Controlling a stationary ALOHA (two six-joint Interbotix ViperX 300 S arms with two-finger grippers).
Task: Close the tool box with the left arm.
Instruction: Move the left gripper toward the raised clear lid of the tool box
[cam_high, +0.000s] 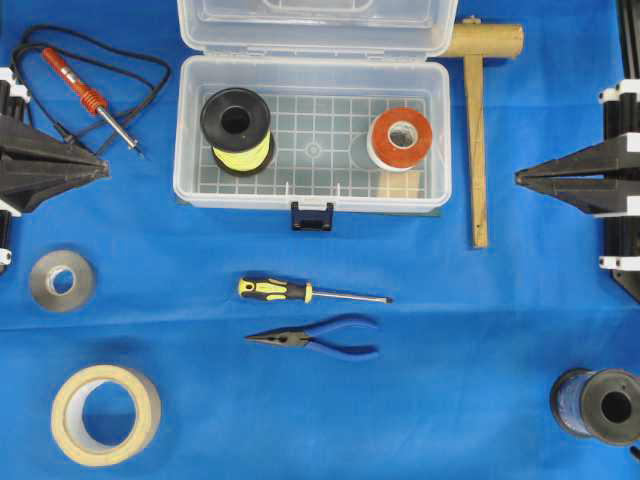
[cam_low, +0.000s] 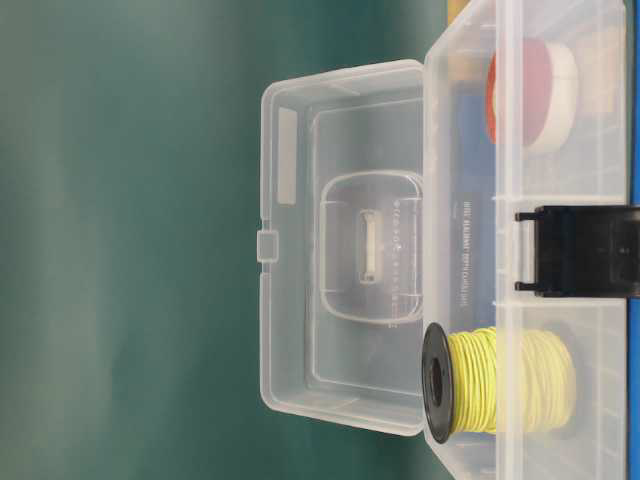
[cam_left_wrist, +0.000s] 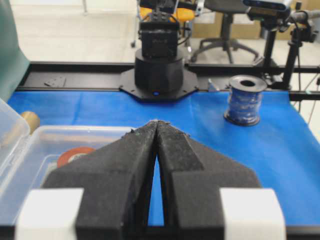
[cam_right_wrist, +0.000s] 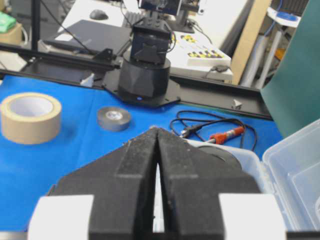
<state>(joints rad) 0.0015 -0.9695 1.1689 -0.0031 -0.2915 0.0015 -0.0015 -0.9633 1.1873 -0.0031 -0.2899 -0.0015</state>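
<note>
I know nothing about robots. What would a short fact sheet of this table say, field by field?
tool box: lid open, standing up at the back
inside: yellow wire spool, red tape roll
left gripper: shut, empty, left of the box
right gripper: shut, empty, right of the box
in front of box: screwdriver, pliers
also on cloth: soldering iron, wooden mallet
</note>
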